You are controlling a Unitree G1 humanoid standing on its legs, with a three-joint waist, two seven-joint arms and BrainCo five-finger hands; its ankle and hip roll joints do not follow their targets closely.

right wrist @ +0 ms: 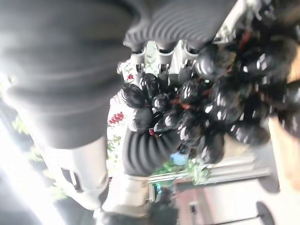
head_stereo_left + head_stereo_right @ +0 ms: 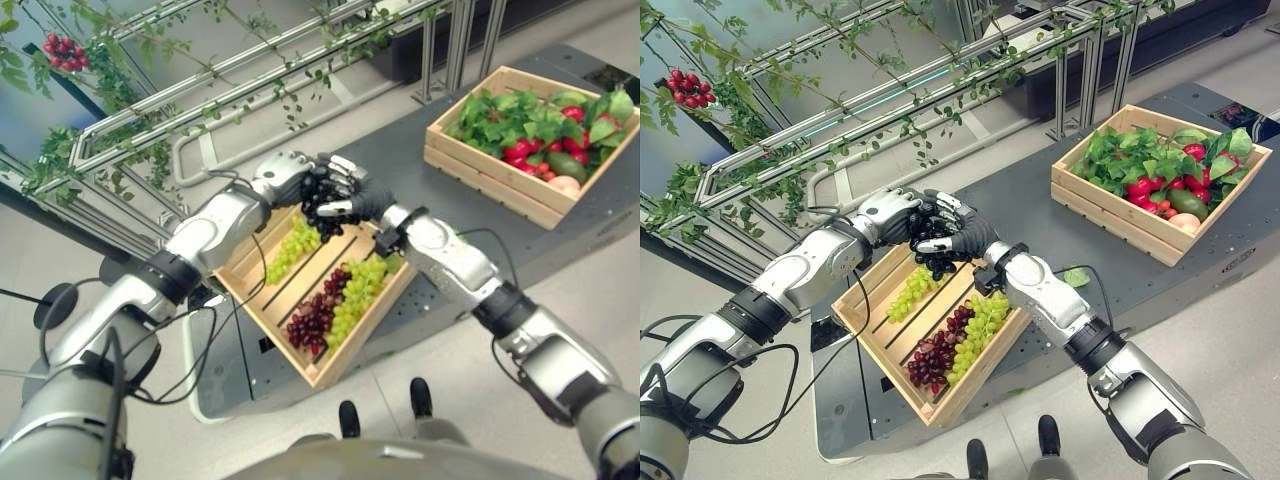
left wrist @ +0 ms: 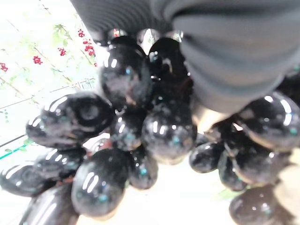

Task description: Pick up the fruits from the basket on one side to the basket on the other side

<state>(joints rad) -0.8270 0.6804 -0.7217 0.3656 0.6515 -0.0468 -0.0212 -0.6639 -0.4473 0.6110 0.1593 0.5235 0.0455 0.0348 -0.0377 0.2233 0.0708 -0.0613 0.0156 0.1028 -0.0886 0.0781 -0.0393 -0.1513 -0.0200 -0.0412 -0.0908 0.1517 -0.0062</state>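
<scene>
Black grapes: a dark bunch (image 2: 936,262) is held up between the two hands, above the far end of the near crate, clear of the slats. Both wrist views show glossy dark berries pressed close to the covers.
Left robot hand: the left robot hand (image 2: 290,175) comes in from the left, fingers curled over the top of the bunch. Judged clamped on it, likely holding by the upper cluster so the berries hang free.
Right robot hand: the right robot hand (image 2: 345,200) meets it from the right, fingers spread open beside the same bunch; in the right wrist view the berries sit against its fingers. Perhaps this is ahead of a pass from one to the other; I cannot tell which hand bears the weight.
Near crate: a slatted wooden crate (image 2: 330,370) on the grey surface (image 2: 440,290), with green grapes (image 2: 292,248) at the left, red grapes (image 2: 318,314) and a second green bunch (image 2: 358,292) lying side by side.
Far crate: a second crate (image 2: 480,170) well apart to the right, full of leafy greens (image 2: 510,120) and red and green produce; presumably the destination.
Stage: lift done, carry across not yet made.
Risk: loose berries could shed if the two hands knock against each other.
</scene>
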